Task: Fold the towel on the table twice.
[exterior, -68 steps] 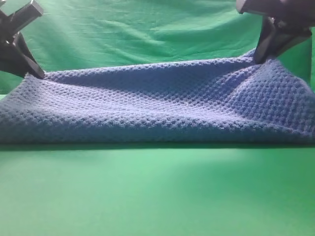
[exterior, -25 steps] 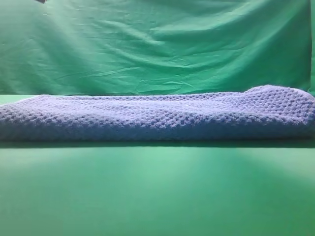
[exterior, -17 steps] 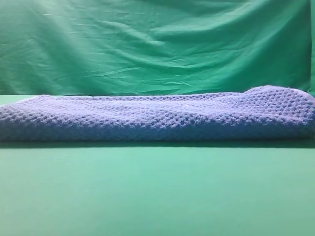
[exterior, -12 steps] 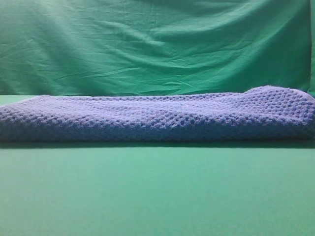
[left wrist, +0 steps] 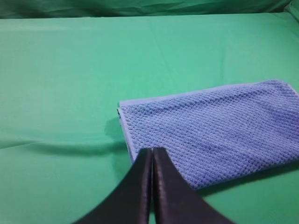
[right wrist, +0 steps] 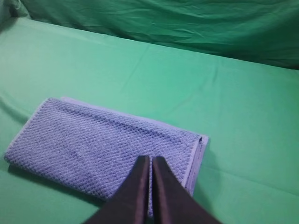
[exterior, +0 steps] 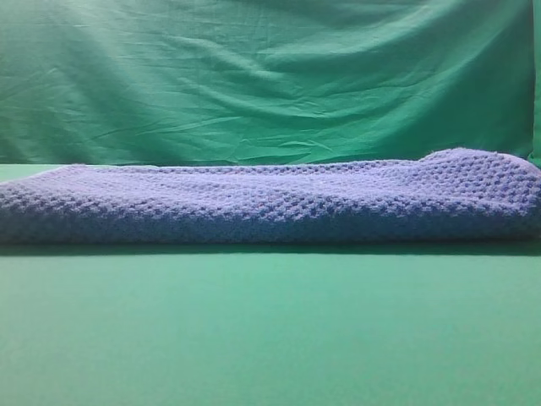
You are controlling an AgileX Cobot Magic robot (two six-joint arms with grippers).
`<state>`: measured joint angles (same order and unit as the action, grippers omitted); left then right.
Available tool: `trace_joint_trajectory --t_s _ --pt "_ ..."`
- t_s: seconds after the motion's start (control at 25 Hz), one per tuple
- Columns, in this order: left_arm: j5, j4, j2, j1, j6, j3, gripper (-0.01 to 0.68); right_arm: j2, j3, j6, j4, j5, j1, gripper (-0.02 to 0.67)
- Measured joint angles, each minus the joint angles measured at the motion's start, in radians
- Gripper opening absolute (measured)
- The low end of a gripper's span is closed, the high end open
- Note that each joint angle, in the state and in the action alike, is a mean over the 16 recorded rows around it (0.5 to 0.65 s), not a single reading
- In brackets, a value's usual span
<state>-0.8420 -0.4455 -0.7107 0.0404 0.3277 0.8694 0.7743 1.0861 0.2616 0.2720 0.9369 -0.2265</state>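
The blue-grey waffle-knit towel (exterior: 270, 203) lies folded in a long flat strip across the green table (exterior: 270, 330). In the left wrist view the towel (left wrist: 210, 130) shows its left end, with my left gripper (left wrist: 152, 151) shut and empty above it, apart from the cloth. In the right wrist view the towel (right wrist: 103, 144) shows its right end with layered edges, and my right gripper (right wrist: 150, 159) is shut and empty above it. Neither gripper shows in the exterior high view.
A wrinkled green fabric backdrop (exterior: 270, 76) hangs behind the table. Bare green table surface lies in front of the towel and to its left (left wrist: 56, 93) and right (right wrist: 252, 140).
Both grippers held the towel's back corners up 2.7 s ago; they have let go and left the exterior view. The towel has lain flat and still for the last second.
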Motion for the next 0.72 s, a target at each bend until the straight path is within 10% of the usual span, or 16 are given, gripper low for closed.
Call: trace_joint_trajectory --t_s 0.72 --pt "0.048 0.05 0.543 0.0 -0.056 -0.364 0.0 -0.547 -0.462 0.06 0.041 -0.16 0.0 0.0"
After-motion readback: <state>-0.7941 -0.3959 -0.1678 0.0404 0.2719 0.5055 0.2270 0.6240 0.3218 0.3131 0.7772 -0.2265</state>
